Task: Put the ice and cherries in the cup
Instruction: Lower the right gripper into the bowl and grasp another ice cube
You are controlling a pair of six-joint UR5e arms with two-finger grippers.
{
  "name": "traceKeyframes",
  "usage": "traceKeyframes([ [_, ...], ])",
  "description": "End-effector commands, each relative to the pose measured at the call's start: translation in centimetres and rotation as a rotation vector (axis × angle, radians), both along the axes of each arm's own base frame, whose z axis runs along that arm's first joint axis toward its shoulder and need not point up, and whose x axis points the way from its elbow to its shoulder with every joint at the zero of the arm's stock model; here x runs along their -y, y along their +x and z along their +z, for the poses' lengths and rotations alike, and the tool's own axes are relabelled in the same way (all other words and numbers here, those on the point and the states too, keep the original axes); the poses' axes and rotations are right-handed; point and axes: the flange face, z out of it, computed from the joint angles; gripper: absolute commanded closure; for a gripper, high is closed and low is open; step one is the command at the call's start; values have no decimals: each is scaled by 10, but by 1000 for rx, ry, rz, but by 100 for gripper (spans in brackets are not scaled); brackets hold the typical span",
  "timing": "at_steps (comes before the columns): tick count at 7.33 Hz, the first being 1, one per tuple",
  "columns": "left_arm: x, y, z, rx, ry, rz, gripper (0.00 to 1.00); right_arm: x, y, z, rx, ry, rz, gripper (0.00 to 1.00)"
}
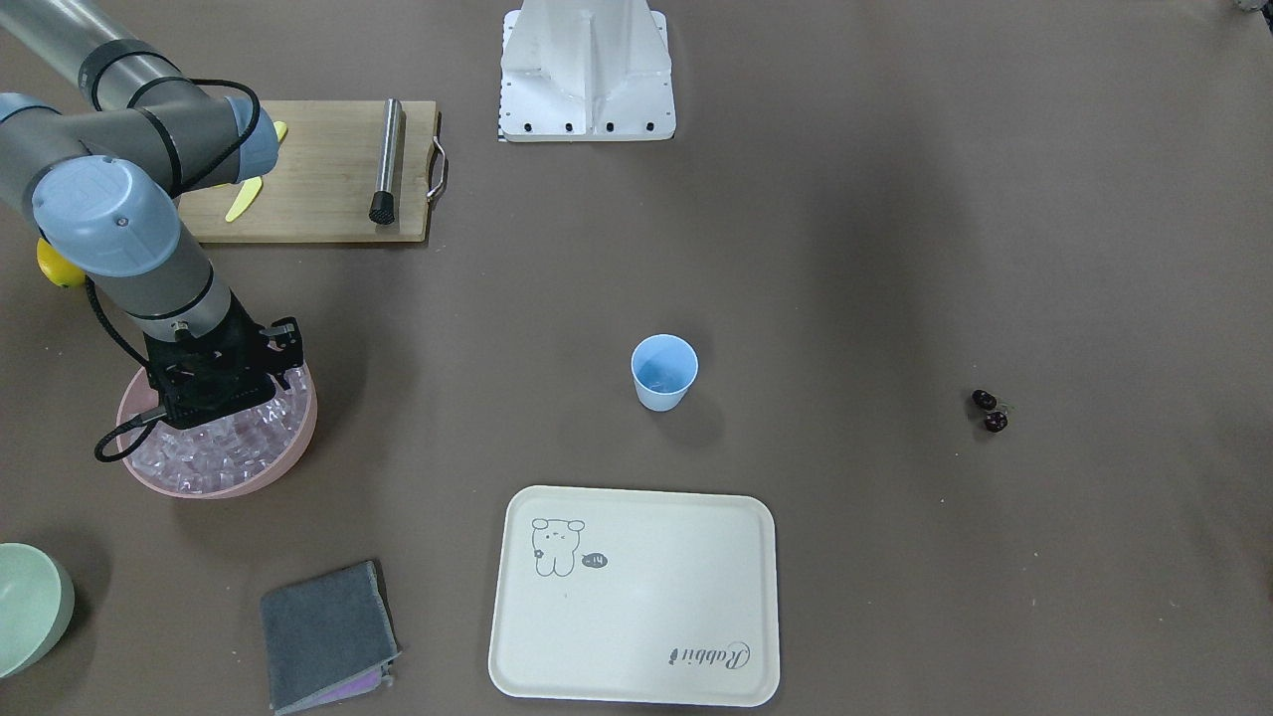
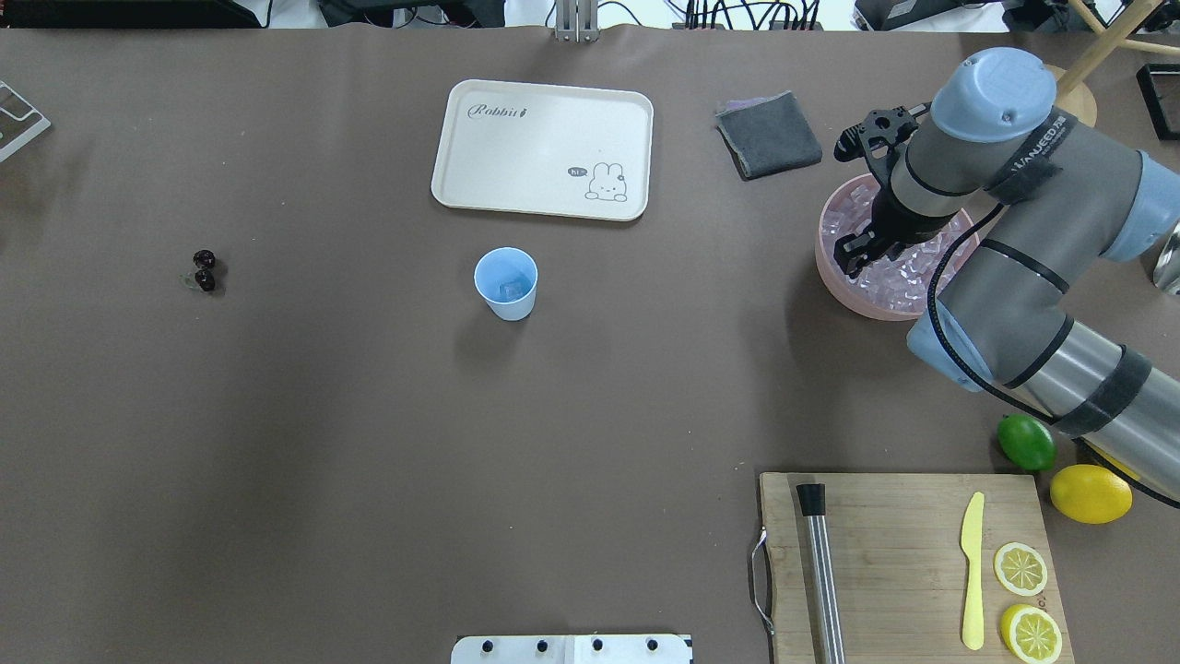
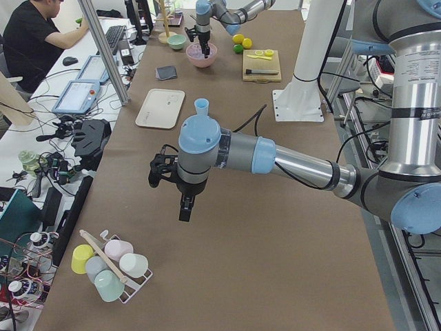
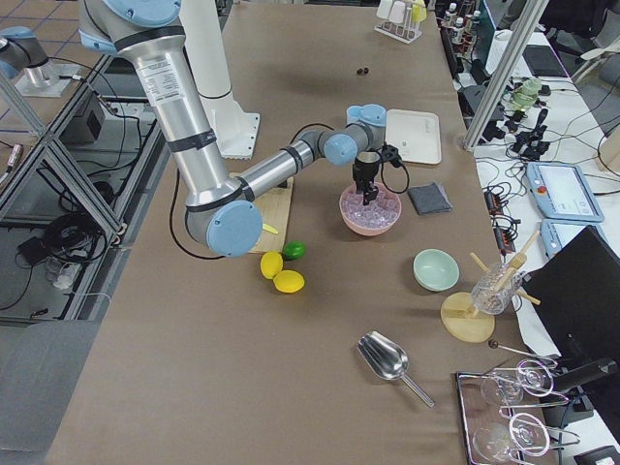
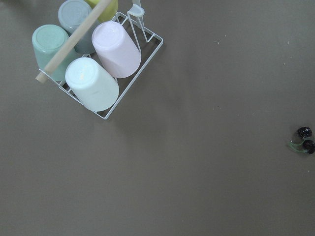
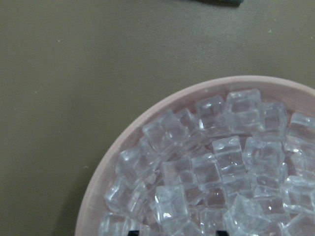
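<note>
The light-blue cup (image 2: 505, 282) stands upright mid-table, also in the front view (image 1: 664, 371); a clear cube seems to lie inside it. The ice (image 6: 216, 167) is heaped in a pink bowl (image 2: 834, 277). My right gripper (image 6: 176, 232) hangs over that bowl with its fingertips apart at the heap's surface, open. The cherries (image 2: 204, 270) lie on the table far to the left, also in the left wrist view (image 5: 305, 140). My left gripper (image 3: 182, 203) hovers above the table near the left end; it shows only in the exterior left view, so I cannot tell whether it is open or shut.
A cream tray (image 2: 542, 148) lies beyond the cup, with a grey cloth (image 2: 768, 134) beside it. A cutting board (image 2: 908, 563) holds a muddler, a yellow knife and lemon slices. A lime (image 2: 1026, 441) and a lemon (image 2: 1091, 493) lie nearby. A cup rack (image 5: 93, 59) sits below the left wrist.
</note>
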Motion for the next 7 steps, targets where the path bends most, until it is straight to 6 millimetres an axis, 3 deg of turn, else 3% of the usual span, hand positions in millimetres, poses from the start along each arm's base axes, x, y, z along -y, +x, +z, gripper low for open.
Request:
traceKeyframes([
  [1, 0, 0, 0, 0, 0, -1, 2, 3, -3, 5, -9, -1, -8, 47],
  [4, 1, 0, -2, 0, 3, -1, 2, 2, -7, 7, -13, -5, -11, 59],
  [7, 2, 0, -3, 1, 5, -1, 2, 7, -11, -1, -7, 1, -7, 56],
])
